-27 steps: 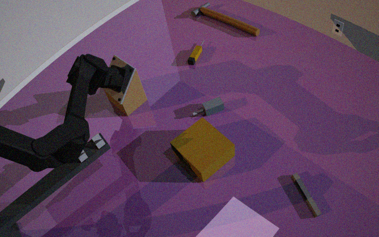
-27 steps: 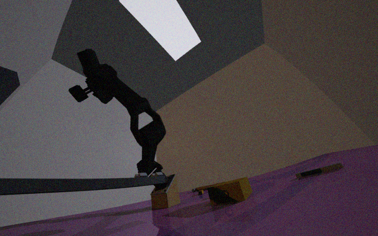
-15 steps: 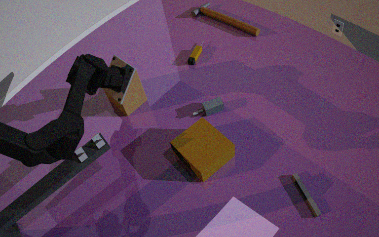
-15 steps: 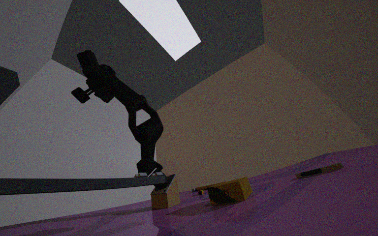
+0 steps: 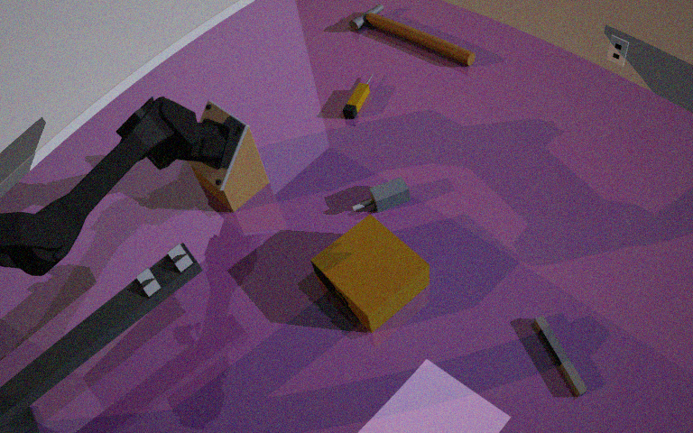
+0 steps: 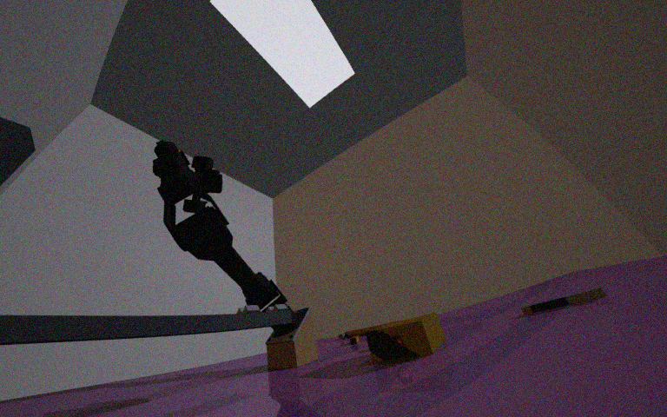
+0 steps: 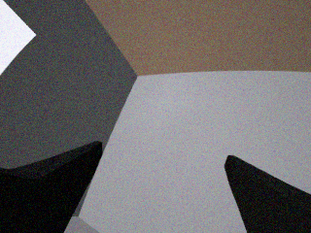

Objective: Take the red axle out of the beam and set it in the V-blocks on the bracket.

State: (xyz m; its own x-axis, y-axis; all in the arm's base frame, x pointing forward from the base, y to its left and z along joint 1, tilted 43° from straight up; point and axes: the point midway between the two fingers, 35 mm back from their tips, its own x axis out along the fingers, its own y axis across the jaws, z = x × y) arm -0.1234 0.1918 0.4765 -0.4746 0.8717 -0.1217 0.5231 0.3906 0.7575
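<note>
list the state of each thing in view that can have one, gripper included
black two-fingered gripper: open, nothing between its fingers
two pale V-blocks on the long dark bar: no axle in either
wooden-handled hammer: lying on its side
yellow-handled screwdriver with black end: lying down
orange-yellow box: resting on the purple surface, a dark area on one side

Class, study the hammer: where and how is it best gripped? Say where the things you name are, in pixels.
Probably mid-handle: come from above, with the pincer's (image 7: 163,162) jaws across the wooden shaft. The hammer (image 5: 420,41) lies on its side, its handle long, straight and slim, with both flanks free; the metal head (image 5: 359,21) is short and uneven.
</note>
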